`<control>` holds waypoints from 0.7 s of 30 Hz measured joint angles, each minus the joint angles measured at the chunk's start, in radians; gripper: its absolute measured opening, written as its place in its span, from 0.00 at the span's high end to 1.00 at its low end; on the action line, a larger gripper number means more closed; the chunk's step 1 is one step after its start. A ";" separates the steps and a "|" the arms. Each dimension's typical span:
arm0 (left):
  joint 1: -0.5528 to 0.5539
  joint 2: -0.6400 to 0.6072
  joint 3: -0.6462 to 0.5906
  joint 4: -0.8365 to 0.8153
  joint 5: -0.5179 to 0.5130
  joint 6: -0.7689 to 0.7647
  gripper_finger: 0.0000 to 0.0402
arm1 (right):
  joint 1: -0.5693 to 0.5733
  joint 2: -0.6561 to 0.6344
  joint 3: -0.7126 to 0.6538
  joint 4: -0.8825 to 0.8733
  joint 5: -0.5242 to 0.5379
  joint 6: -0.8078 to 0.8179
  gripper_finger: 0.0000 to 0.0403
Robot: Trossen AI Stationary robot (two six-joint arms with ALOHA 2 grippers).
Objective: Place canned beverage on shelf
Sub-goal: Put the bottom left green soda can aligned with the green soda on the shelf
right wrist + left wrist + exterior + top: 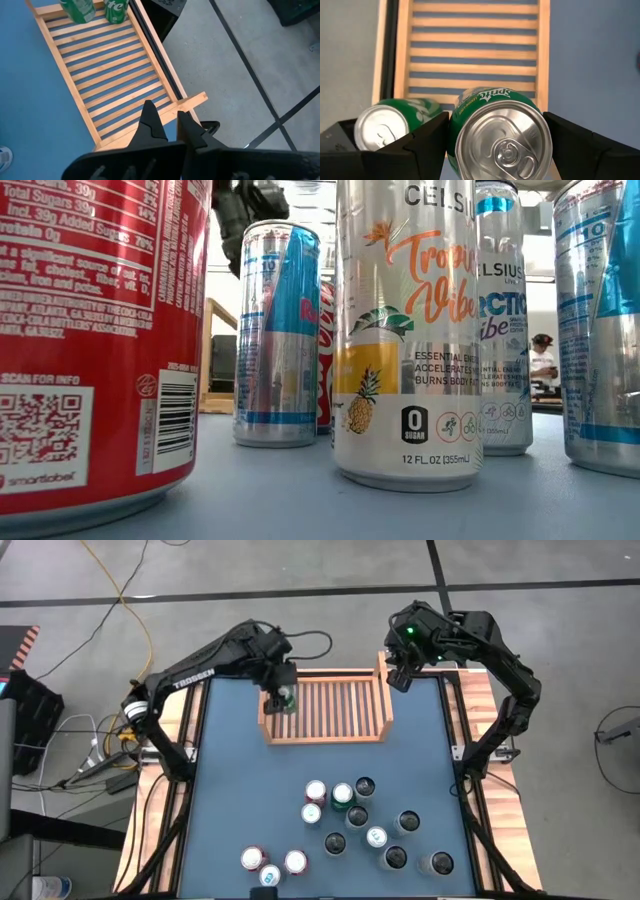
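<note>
Between the left gripper's [495, 145] jaws — a green can [497, 132], gripped upright over the shelf's [325, 735] left end.
A second green can [395, 122] sits just outside one jaw, on the slats; right gripper [167, 125] waits at the shelf's right end — jaws nearly closed, empty.

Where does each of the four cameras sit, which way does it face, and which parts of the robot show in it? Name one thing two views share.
High view: above the table, looking straight down; both arms show, left end effector over the shelf, right end effector at its far right corner.
Low view: table height, facing across cans; a dark arm part hangs at the top.
Left wrist view: on the left arm, facing the shelf; its fingers flank a Sprite can.
Right wrist view: on the right arm; its fingers show.
Shared: both wrist views show the shelf.
</note>
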 joint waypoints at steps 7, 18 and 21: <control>-0.001 0.107 0.000 0.000 -0.028 0.065 0.32 | 0.000 0.000 0.000 0.000 0.000 -0.003 1.00; 0.019 0.159 -0.002 0.014 -0.120 0.131 0.29 | 0.000 0.000 0.000 0.000 0.000 -0.007 1.00; 0.024 0.165 -0.002 0.024 -0.102 0.123 0.29 | 0.000 0.000 0.000 0.000 0.000 -0.008 1.00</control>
